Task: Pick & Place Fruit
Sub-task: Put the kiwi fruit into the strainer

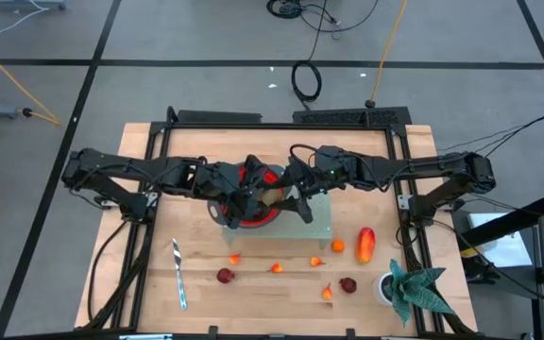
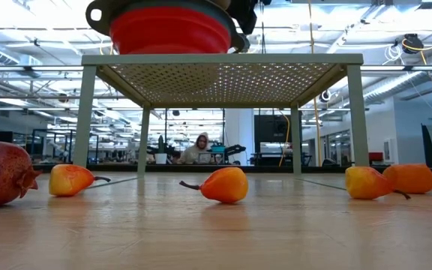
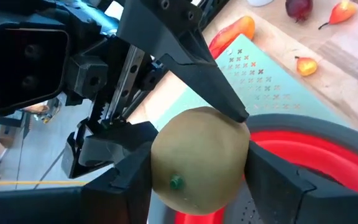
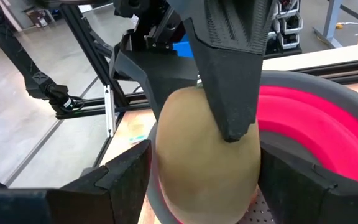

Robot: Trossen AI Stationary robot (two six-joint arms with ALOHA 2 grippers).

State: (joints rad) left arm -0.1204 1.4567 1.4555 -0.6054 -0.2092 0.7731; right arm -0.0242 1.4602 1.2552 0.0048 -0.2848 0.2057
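Observation:
A brownish-green kiwi (image 3: 197, 158) sits between both grippers, over the right side of a red bowl with a grey rim (image 1: 249, 219). The bowl stands on a pale green perforated stand (image 1: 317, 223). My left gripper (image 1: 256, 195) comes from the table's left and my right gripper (image 1: 289, 192) from the right. They meet at the kiwi (image 1: 271, 195), each with a finger on either side of it. The other fruit lies on the table nearer the front: a long red-orange piece (image 1: 365, 244), dark red round ones (image 1: 225, 276) and small orange ones (image 1: 277, 267). My left gripper pinches the kiwi between its two fingers (image 3: 126, 180), on two opposite sides (image 3: 163, 168). It comes slanting down from the table's left. The kiwi is clear of the table, over the bowl's rim. My right gripper has its two fingers (image 4: 126, 177) against the kiwi's other two sides (image 4: 169, 162), coming about level from the table's right. One fingertip (image 3: 238, 112) rests on the kiwi's upper side.
A silver knife (image 1: 178, 274) lies at the front left. A green plant in a white pot (image 1: 406, 288) stands at the front right. In the low view, the stand's legs (image 2: 85, 120) rise from the table and small orange fruit (image 2: 226, 184) lies in front of them.

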